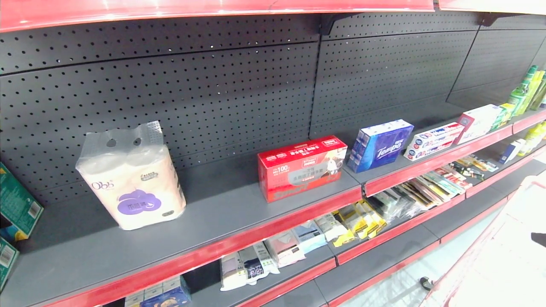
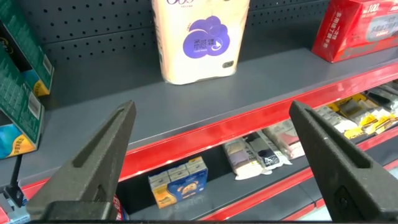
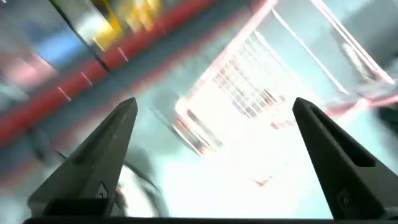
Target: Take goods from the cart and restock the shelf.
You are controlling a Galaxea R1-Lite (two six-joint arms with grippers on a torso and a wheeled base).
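Left tool (image 2: pixel 211 106) faces the shelf (image 2: pixel 280 81), right tool (image 3: pixel 214 101) hangs over the cart (image 3: pixel 249 81); both apart, empty. Cart goods unreadable; probably light, grip across flat sides.

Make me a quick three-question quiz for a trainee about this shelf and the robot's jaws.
1. True or false: the toilet paper and the red box share one shelf.
2. What stands beside the red box, on the side away from the toilet paper? A: blue tissues. B: green bottles. C: batteries.
3. Fill in: the left jaws are ___, holding nothing.
Key: 1 true; 2 A; 3 open.
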